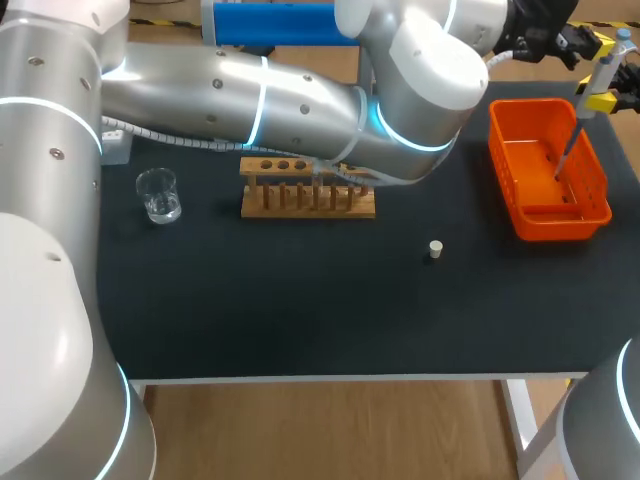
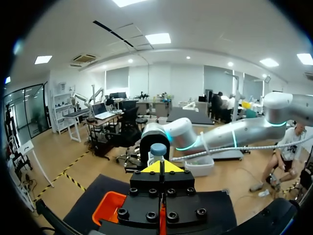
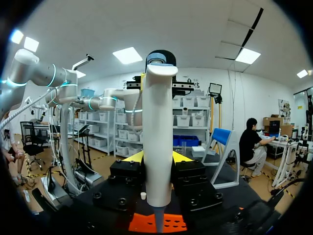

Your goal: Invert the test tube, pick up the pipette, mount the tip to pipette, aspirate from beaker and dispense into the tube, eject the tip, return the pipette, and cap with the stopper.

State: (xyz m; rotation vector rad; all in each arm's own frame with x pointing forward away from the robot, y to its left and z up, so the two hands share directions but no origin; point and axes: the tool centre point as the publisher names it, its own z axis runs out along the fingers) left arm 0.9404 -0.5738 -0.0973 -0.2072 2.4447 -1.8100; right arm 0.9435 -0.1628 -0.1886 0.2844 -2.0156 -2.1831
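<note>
Pipette, white-bodied and blue-capped (image 1: 607, 65), hangs tip-down over the orange plastic basket (image 1: 540, 222), probably so an ejected tip drops inside. In the left wrist view, the left gripper (image 2: 161, 166), its fingers pressed together, sits just in front of the cap, likely to push the tip ejector. In the right wrist view, the right gripper (image 3: 156, 157) pinches the body upright. No print is legible.
</note>
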